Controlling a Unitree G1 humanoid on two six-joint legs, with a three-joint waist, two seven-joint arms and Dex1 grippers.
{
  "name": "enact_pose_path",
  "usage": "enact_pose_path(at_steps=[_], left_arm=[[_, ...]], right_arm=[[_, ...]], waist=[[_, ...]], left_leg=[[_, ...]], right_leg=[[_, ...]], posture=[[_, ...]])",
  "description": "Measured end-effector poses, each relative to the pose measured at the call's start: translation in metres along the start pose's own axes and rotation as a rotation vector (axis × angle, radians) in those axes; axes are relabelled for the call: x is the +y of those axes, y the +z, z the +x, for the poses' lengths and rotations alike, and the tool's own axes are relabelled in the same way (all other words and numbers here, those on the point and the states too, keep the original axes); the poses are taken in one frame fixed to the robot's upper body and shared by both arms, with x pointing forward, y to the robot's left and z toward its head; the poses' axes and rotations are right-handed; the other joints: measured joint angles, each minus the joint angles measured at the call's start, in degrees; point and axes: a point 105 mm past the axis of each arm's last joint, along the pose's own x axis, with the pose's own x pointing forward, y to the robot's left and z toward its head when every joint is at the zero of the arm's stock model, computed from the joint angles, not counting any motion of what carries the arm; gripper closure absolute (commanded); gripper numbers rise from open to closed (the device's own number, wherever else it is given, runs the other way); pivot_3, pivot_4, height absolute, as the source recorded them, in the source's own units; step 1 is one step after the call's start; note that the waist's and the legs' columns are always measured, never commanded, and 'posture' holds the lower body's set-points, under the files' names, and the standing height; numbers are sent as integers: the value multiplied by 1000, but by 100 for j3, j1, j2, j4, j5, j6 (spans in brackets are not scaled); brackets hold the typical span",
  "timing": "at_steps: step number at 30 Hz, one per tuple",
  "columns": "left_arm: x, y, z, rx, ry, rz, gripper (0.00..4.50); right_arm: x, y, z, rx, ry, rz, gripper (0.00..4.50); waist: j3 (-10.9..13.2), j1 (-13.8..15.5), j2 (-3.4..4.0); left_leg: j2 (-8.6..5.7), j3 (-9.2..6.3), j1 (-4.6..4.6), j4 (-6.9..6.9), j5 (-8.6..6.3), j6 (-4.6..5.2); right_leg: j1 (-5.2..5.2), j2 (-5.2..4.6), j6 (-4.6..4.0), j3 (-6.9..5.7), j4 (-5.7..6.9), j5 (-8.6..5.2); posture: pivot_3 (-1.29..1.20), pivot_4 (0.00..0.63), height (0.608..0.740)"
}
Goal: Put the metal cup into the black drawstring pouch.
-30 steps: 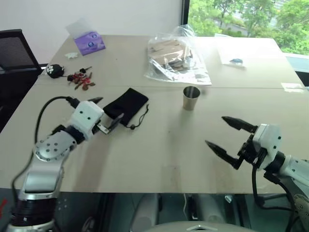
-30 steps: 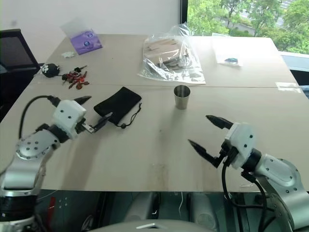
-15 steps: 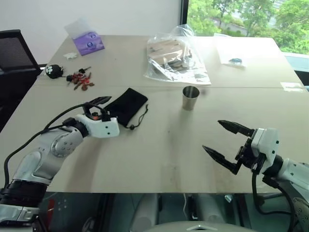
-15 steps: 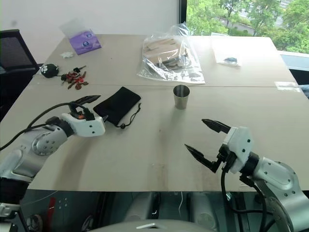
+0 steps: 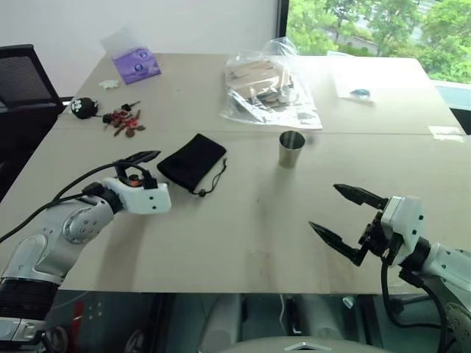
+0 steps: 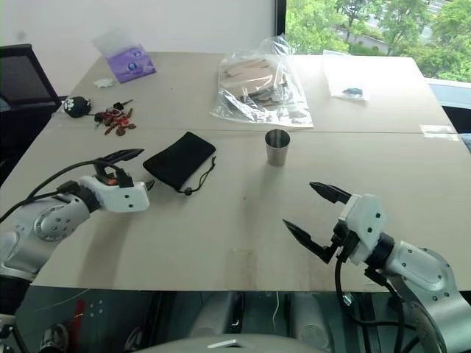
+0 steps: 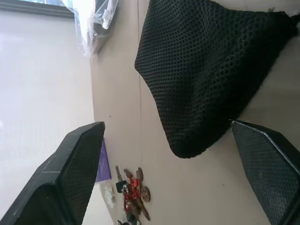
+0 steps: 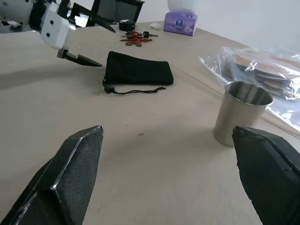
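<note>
Metal cup (image 5: 291, 148) stood upright, looked rigid, light, slick; grip its mid-wall. Left gripper (image 5: 147, 170) and right gripper (image 5: 344, 215) both gaped, empty.

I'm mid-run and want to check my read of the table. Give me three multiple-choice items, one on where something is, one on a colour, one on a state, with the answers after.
1. Where does the metal cup stand?
A. Inside the black drawstring pouch
B. On the table, beside the pouch and just in front of the clear plastic bag
C. Between the right gripper fingers

2. What colour is the tissue pack at the far corner?
A. Purple
B. Green
C. Orange

3. How is the left gripper?
A. Shut on the pouch
B. Shut on the cup
C. Open, holding nothing, near the pouch

Answers: 1 B, the cup stands upright on bare tabletop apart from both grippers. 2 A, its wrapper is purple. 3 C, its fingers stand spread, with the pouch lying flat beyond them.
</note>
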Motion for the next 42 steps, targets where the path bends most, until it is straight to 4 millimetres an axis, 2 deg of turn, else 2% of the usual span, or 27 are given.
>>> enact_pose_path(at_steps=[4, 10, 11, 12, 14, 16, 17, 18, 20, 23, 26, 27, 29, 32, 36, 39, 42], left_arm=[[-2, -2, 3, 13, -4, 17, 26], [5, 6, 24, -2, 31, 28, 26], [4, 8, 28, -6, 26, 32, 550], [3, 11, 30, -13, 24, 35, 779], [1, 15, 34, -30, 13, 35, 1647], [-1, 16, 34, -32, 1, 34, 2767], [-1, 16, 34, -32, -3, 34, 3057], [-1, 16, 35, -35, -11, 26, 3657], [-1, 18, 38, -49, -37, -47, 4427], [-8, 22, 42, -45, -105, -217, 4427], [-18, 34, 49, -30, -223, -540, 4427], [-17, 41, 51, -32, -270, -676, 4427], [-10, 48, 52, -38, -305, -809, 4427], [11, 68, 57, -64, -334, -1050, 4427], [2, 79, 61, -17, -403, -1345, 4427], [5, 92, 65, -19, -449, -1523, 4427], [13, 92, 65, -2, -437, -1581, 4427]], right_arm=[[2, 0, 2, -3, 8, 2, 36], [1, -3, 0, 8, -11, 3, 36], [2, -3, 0, 11, -16, 3, 0], [2, -3, -1, 14, -19, 3, 0], [2, -3, -1, 17, -31, -3, 0], [0, -3, -1, 23, -45, -10, 0], [0, -4, -1, 24, -48, -10, 0], [-1, -4, -1, 26, -58, -10, 0], [-6, -4, 0, 31, -100, -25, 0], [-16, -4, 3, 51, -157, -52, 0], [-30, -11, 7, 155, -227, -63, 0], [-39, -15, 7, 232, -257, -90, 0], [-47, -14, 8, 291, -275, -109, 0], [-58, 0, 25, 287, -248, -67, 0], [-83, 16, 48, 274, -272, 17, 0], [-104, 36, 61, 354, -286, -43, 0], [-124, 54, 73, 359, -327, 10, 0]], waist=[[0, -6, 0], [-1, -2, -2], [-1, -6, -2], [-1, -15, -2], [-1, -25, -2], [-1, -29, -2], [-1, -24, -2], [-1, -15, -2], [-2, -5, -2], [-2, -8, -2], [-1, -15, -2], [-1, -16, -1], [-1, -15, -2], [-1, -45, -2], [-1, -122, -1], [1, -142, 1], [1, -161, 0]], left_leg=[[0, -1, 0, 0, 0, 0], [-3, -2, -2, 4, 0, 0], [-3, -2, -1, 4, 0, 0], [-2, -1, -1, 4, 0, 0], [0, -1, -1, 4, 0, 0], [0, -1, -1, 4, 0, 0], [0, -1, -1, 4, 0, 0], [0, -1, -1, 4, 0, 0], [-1, -1, -1, 6, 0, 0], [-2, 0, -1, 10, 0, 0], [-1, -4, -5, 19, 1, -1], [-2, -5, -6, 21, 1, -1], [-2, -12, -8, 26, 1, -2], [-3, -14, -8, 35, 1, -1], [-3, -12, -12, 43, 1, -1], [-3, -28, -38, 60, 1, -2], [-3, -47, -60, 69, 8, -14]], right_leg=[[0, 3, 0, -1, 3, 0], [1, 3, 1, -3, 5, 0], [0, 4, 1, -2, 5, 0], [0, 5, 1, -1, 6, 0], [-1, 5, 1, -1, 6, 1], [-1, 5, 1, 0, 7, 1], [-1, 5, 1, -1, 6, 1], [-1, 4, 1, -1, 7, 1], [0, 4, 1, -1, 7, 1], [1, 4, 1, -1, 9, 1], [1, 7, 0, -5, 14, 0], [0, 8, 1, -5, 16, 0], [1, 13, 0, -9, 16, 0], [4, 17, 1, -7, 18, 1], [1, 16, 1, -3, 19, 1], [-16, 14, 0, -16, 22, 1], [-26, 12, 0, -30, 20, 2]], posture=[[0, 150, 740], [0, 150, 740], [0, 150, 740], [0, 150, 740], [0, 150, 740], [0, 150, 740], [0, 150, 740], [0, 150, 740], [0, 150, 740], [0, 150, 740], [0, 150, 740], [0, 150, 740], [0, 150, 740], [0, 150, 740], [0, 150, 740], [0, 150, 740], [0, 150, 740]])
